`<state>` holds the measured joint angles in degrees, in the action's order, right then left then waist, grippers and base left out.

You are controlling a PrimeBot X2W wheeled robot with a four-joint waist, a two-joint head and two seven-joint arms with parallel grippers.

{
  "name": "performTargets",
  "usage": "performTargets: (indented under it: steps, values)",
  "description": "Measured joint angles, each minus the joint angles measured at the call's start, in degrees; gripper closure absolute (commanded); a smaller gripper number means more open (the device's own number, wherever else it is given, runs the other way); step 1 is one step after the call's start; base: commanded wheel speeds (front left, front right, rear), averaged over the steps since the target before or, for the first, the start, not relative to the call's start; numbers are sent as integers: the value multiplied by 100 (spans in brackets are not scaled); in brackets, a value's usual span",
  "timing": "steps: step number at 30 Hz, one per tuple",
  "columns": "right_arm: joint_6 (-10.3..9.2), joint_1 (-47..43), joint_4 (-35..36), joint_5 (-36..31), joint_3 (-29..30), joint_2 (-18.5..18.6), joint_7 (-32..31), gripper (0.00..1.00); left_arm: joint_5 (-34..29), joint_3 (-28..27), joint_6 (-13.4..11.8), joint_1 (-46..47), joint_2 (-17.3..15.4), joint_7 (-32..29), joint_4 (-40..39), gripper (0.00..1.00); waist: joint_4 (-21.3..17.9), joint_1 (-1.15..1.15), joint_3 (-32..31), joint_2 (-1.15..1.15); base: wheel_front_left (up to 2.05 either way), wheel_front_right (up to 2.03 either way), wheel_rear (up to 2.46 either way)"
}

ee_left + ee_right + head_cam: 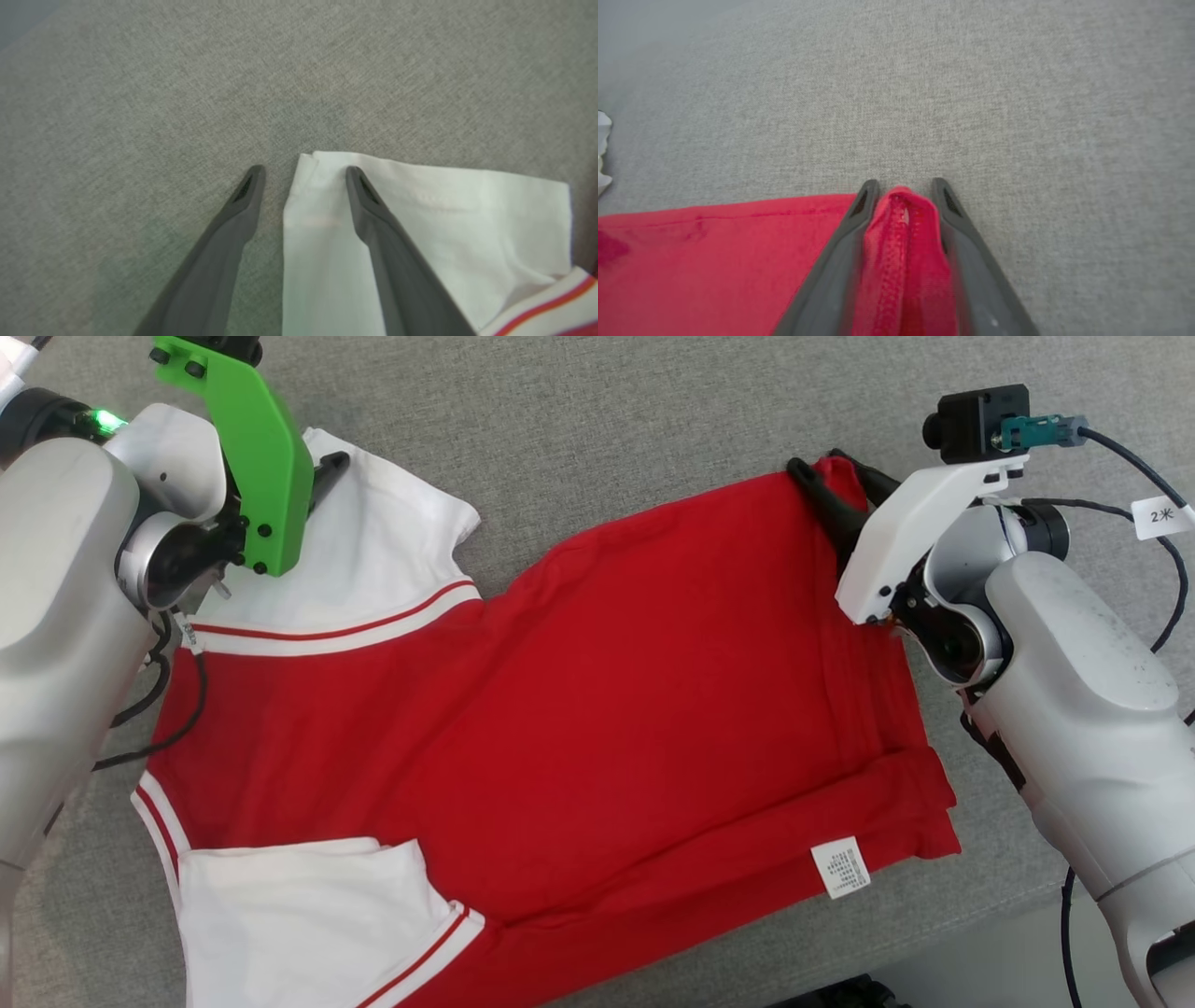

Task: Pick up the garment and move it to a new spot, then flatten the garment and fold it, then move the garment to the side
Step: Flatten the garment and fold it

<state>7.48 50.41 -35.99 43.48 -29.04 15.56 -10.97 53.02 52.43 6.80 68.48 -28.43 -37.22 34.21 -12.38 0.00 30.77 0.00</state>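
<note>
The soft, limp garment (597,691) lies spread on the worktop (653,420), probably best held at far corners: left claw (303,175) spread astride the white sleeve (420,210), right claw (906,186) closing on the red hem (901,242).

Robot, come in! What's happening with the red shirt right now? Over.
Left gripper open, straddling white sleeve edge. Right gripper closing on red hem corner. Shirt lying spread on grey table. Nothing blocking. Over.
</note>
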Motion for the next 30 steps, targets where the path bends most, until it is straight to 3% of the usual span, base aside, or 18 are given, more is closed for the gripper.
performTargets:
  steps: [1, 2, 3, 4, 12, 30]
  values:
    - [0, 9, -16, 47, -45, 16, 20, 68, 16, 20, 7, 10, 11, 0, 26, 100, -3, 0, -2, 0, 0, 0, 0]
    - [0, 13, -31, 79, -84, 30, 35, 76, 27, 37, 14, 20, 18, -1, 40, 100, -2, 0, -7, 0, 0, 0, 0]
    - [0, 17, -45, 112, -133, 41, 52, 95, 41, 54, 24, 27, 21, -2, 53, 100, 1, 0, -18, 0, 0, 0, 0]
    - [1, 23, -65, 142, -183, 48, 71, 100, 53, 82, 30, 27, 26, -5, 67, 100, 7, 0, -35, 0, 0, 0, 0]
    - [1, -5, -287, 302, -356, 174, 392, 100, 144, 136, 51, 13, 4, 200, 155, 100, 113, 0, -304, 0, 0, 0, 0]
    - [1, -269, -886, 488, -374, 485, 939, 100, 415, 90, 59, -427, -453, 627, 100, 100, 630, 0, -1223, 0, 0, 0, 0]
